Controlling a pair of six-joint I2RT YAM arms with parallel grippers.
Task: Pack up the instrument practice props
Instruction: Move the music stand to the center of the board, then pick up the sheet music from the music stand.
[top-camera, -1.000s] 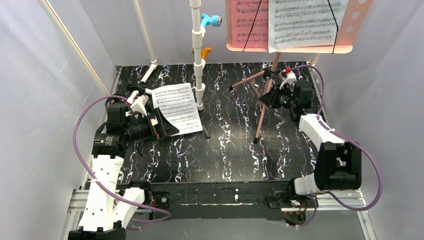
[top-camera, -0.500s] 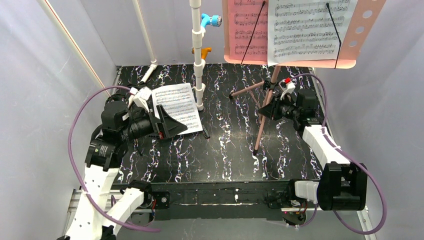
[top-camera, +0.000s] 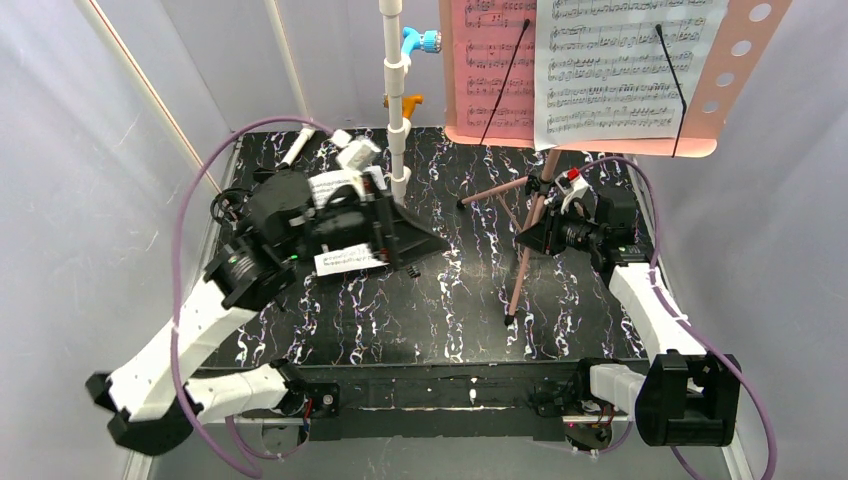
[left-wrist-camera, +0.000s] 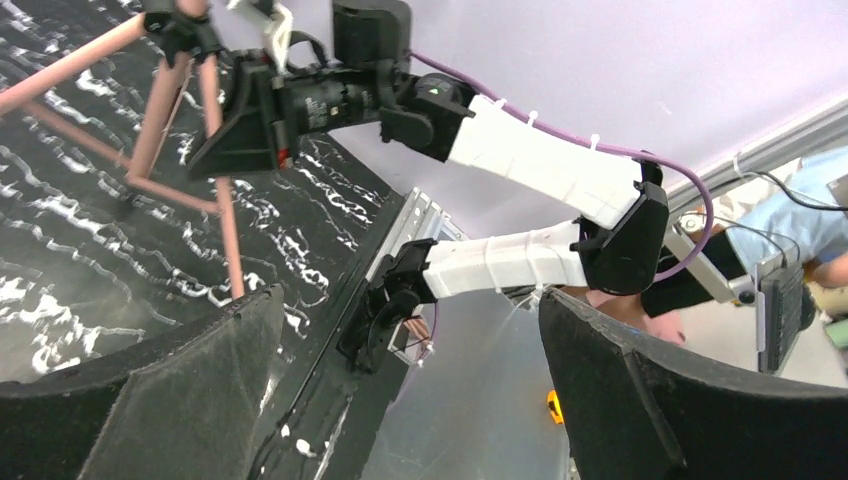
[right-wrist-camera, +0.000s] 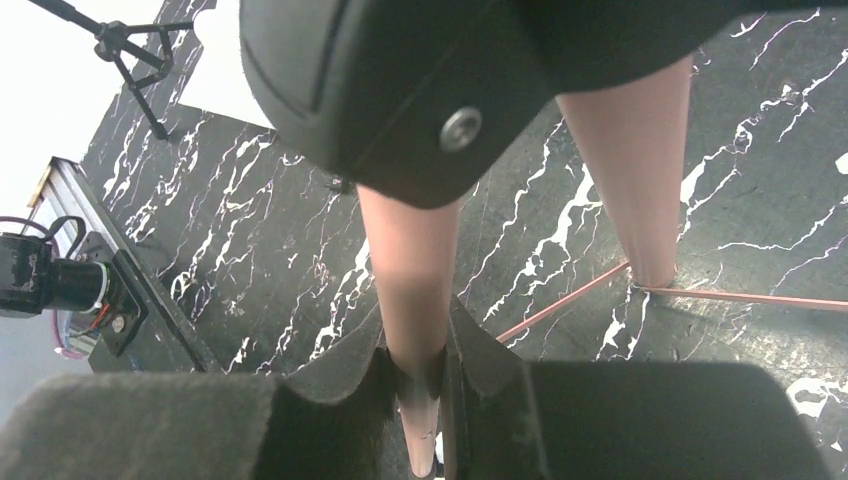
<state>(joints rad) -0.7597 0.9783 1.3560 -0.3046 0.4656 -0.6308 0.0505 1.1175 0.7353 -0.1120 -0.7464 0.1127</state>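
- At 2 o'clock on the table (top-camera: 450, 320) you have the pink music stand (top-camera: 620, 147). Its hole-punched desk (top-camera: 705, 125) sits high at 1 o'clock and carries a pink page (top-camera: 485, 70) and a white page (top-camera: 610, 70).
- Your right gripper (top-camera: 527, 232) pinches a pink tube (right-wrist-camera: 410, 290) of that stand's tripod between its jaws.
- Your left gripper (top-camera: 425, 240) hangs near the table's centre with its jaws spread wide, holding nothing.
- At 9 o'clock a white sheet-music page (top-camera: 340, 262) lies flat, mostly covered by your left arm.
- At 12 o'clock a white pipe frame (top-camera: 397, 100) rises.
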